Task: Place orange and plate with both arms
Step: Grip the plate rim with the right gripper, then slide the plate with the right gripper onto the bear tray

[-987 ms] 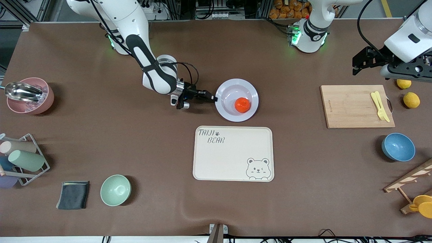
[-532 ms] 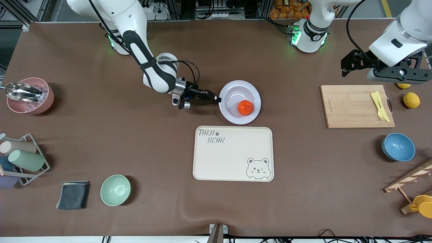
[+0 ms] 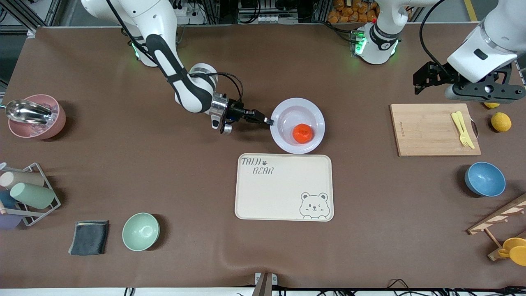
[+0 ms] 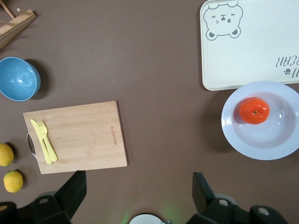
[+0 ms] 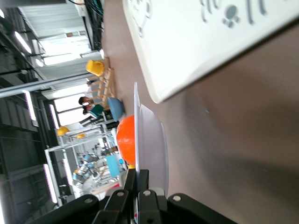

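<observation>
We begin with the right gripper [image 3: 268,121], which is clamped on the rim of the plate [image 3: 283,113] at the edge toward the right arm's end of the table; the right wrist view shows its fingers pinched tight on that thin rim. Over the last second it has carried the plate toward the left arm's end and a little nearer the front camera, so the plate now hangs well above the table, near the bear tray's edge only as seen from above. The orange [image 3: 302,132] rides inside the plate, just past the fingertips, and has rolled slightly within the well as the plate moved. We judge the plate is being brought onto the tray, with the orange already aboard, so the fruit's rolling is the thing to watch. Further along, the left gripper [image 3: 420,79] hangs spread wide and empty, up over bare table beside the cutting board [image 3: 427,131]; it has drifted inward from above the lemons [image 3: 501,121] and now waits.
</observation>
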You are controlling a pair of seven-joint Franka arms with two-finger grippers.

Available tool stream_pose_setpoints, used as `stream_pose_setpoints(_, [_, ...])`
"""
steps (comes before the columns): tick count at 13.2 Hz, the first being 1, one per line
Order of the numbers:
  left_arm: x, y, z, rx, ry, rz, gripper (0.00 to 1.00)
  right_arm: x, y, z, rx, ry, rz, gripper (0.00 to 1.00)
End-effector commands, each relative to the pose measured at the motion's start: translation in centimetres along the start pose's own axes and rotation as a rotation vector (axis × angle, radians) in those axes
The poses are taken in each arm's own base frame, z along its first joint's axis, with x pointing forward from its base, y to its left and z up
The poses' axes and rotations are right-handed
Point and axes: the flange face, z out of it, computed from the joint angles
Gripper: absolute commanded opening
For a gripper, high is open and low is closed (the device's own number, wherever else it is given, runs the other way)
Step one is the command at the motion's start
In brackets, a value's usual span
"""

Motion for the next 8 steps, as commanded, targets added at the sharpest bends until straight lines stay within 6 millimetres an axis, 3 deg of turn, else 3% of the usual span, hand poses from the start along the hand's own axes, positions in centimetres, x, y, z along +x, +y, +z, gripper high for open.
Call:
stream_pose_setpoints(1, [0.2,1.1,-0.5,-0.010,0.006,0.006,1.00,3.2,-2.4,-1.5,0.087,0.070,0.002,0.00])
stream_pose_setpoints(4, [0.0,3.3,0.0,-0.002,-0.007,0.015,1.00,7.1,-2.9,-2.6,0.108,0.134,0.001,0.00])
stream_pose_setpoints(8, [0.5,4.9,0.8,0.003,-0.015,0.027,1.00,12.3,0.9,-2.7,0.072,0.205,-0.051,0.00])
